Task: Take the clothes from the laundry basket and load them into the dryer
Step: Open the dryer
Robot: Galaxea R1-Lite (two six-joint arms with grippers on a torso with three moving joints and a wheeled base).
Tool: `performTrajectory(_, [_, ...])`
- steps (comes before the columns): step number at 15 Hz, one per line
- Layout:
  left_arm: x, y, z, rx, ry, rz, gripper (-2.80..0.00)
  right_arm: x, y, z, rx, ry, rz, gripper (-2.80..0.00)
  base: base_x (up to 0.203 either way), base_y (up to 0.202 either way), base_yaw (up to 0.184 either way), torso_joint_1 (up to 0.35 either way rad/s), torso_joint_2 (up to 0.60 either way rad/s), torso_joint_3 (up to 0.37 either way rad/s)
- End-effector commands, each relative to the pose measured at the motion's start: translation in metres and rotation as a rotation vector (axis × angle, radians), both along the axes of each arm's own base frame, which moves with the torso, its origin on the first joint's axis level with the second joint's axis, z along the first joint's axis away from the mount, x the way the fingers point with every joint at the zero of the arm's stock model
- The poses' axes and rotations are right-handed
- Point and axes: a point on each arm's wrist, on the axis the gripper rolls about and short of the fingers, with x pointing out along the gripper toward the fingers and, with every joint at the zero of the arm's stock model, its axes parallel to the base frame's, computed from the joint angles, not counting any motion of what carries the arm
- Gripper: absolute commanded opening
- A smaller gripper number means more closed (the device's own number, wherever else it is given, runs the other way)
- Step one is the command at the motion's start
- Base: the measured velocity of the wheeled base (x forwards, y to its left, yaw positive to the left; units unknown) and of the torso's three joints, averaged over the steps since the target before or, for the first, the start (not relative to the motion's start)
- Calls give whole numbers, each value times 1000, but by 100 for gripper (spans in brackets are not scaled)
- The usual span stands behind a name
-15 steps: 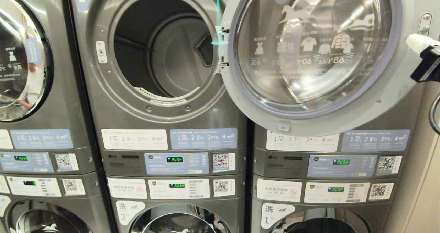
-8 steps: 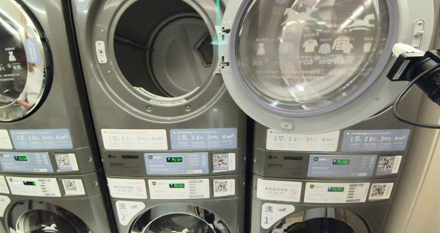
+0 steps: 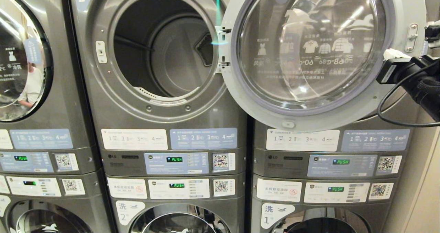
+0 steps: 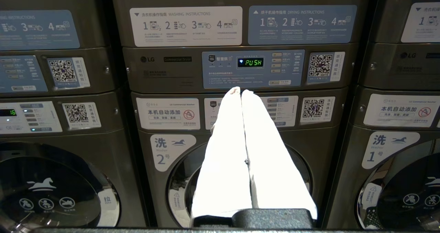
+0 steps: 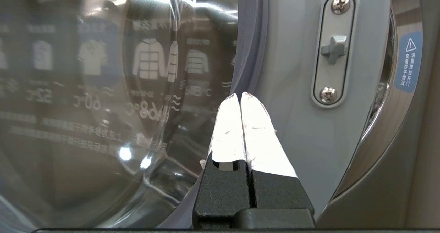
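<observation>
The grey dryer marked 2 (image 3: 103, 88) stands open, its dark drum (image 3: 161, 47) empty. Its round glass door (image 3: 395, 85) is swung out to the right, in front of dryer 1. My right gripper (image 3: 390, 53) (image 5: 239, 95) is shut with nothing in it. Its white tips rest at the door's inner grey rim, just below the metal latch plate (image 5: 335, 49). My left gripper (image 4: 240, 90) is shut and empty, held low and pointing at the panels above washer 2 (image 4: 240, 178). The clothes and the laundry basket are out of view.
More stacked machines stand to the left (image 3: 24, 54) and right (image 3: 330, 157), with washers below (image 3: 178, 219). A beige wall (image 3: 426, 191) closes the right side. A black cable (image 3: 388, 112) loops off the right arm. A person is reflected in the left door glass.
My right gripper has come in from the right edge, leftward and slightly down, to the door's rim. The door has swung a little further back with it.
</observation>
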Motion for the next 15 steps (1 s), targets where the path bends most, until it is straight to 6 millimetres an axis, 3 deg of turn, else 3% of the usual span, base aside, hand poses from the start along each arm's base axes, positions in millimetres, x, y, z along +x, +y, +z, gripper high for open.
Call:
performTrajectory(1, [0, 0, 0, -1, -3, -1, -280, -18, 1, 18, -2, -70, 2, -280, 0, 0, 0, 0, 0, 0])
performTrajectory(3, [0, 0, 0, -2, 0, 0, -280, -49, 1, 29, -17, -114, 2, -280, 0, 0, 0, 0, 0, 0])
performTrajectory(5, [0, 0, 0, -2, 0, 0, -280, -84, 1, 20, -31, -101, 9, -280, 0, 0, 0, 0, 0, 0])
performTrajectory(8, [0, 0, 0, -1, 0, 0, -280, -135, 1, -22, -51, -12, 39, -280, 0, 0, 0, 0, 0, 0])
performTrajectory(12, [0, 0, 0, 0, 0, 0, -280, -205, 1, -95, -60, 126, 70, -280, 0, 0, 0, 0, 0, 0])
performTrajectory(15, [0, 0, 0, -2, 0, 0, -280, -260, 0, -123, -61, 160, 82, -280, 0, 0, 0, 0, 0, 0])
